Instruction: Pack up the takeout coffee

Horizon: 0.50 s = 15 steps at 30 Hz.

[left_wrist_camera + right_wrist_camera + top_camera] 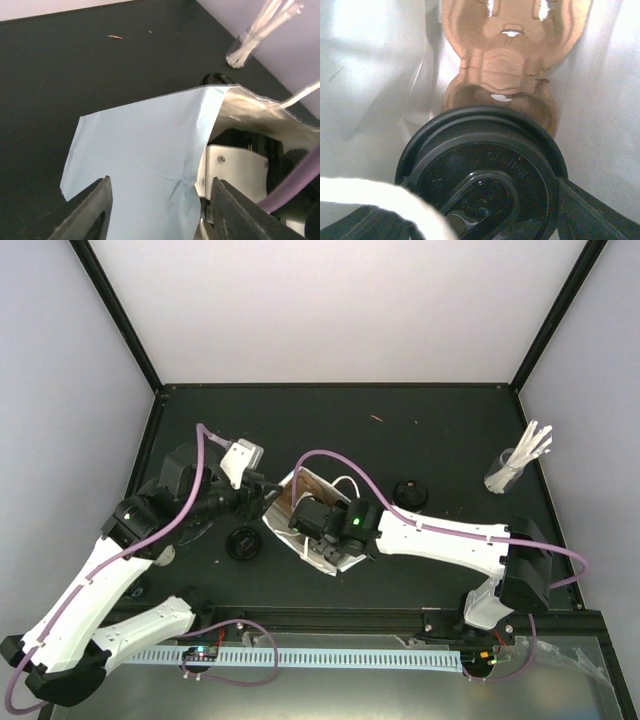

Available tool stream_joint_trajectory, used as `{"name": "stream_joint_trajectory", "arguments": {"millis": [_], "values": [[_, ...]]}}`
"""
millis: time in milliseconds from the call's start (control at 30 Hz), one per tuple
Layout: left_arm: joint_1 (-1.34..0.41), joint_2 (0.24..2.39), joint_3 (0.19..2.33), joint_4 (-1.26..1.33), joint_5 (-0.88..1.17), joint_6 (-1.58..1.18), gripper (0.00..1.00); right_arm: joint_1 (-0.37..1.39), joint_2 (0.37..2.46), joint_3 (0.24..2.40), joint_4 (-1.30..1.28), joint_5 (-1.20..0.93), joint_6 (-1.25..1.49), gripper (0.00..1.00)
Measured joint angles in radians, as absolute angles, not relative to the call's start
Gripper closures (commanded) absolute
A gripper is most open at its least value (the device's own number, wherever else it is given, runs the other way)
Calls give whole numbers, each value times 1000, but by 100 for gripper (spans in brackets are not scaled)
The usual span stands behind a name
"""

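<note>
Dark table (400, 430), pale walls. Top view: right gripper (312, 525) reaches into the blue bag (338, 558); left gripper (258, 498) sits at its mouth; a spare cup (243, 542) stands outside. Left wrist: fingers (95, 210) spread, bag panel loose between. Right wrist: fingers (585, 215) clasp a black-lidded cup (485, 170); the brown carrier (515, 75) runs lengthwise straight ahead, its nearest hole just beyond.
</note>
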<state>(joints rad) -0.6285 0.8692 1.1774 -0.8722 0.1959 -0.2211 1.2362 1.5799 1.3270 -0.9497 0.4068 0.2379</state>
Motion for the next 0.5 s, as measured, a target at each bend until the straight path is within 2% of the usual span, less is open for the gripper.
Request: {"name": "stream_joint_trajectory", "arguments": {"millis": [133,367,500], "values": [[-619,868,1213,-884,157,-250,20,1246,1566,1327,-971,408,211,45],[-513,867,1249,-893,141,-310,2,1250,1555,1365,-1006,440,176,46],[-391,857,1248,-899,154,-334,1,1251,1555,1372,-1007,443,166,46]]}}
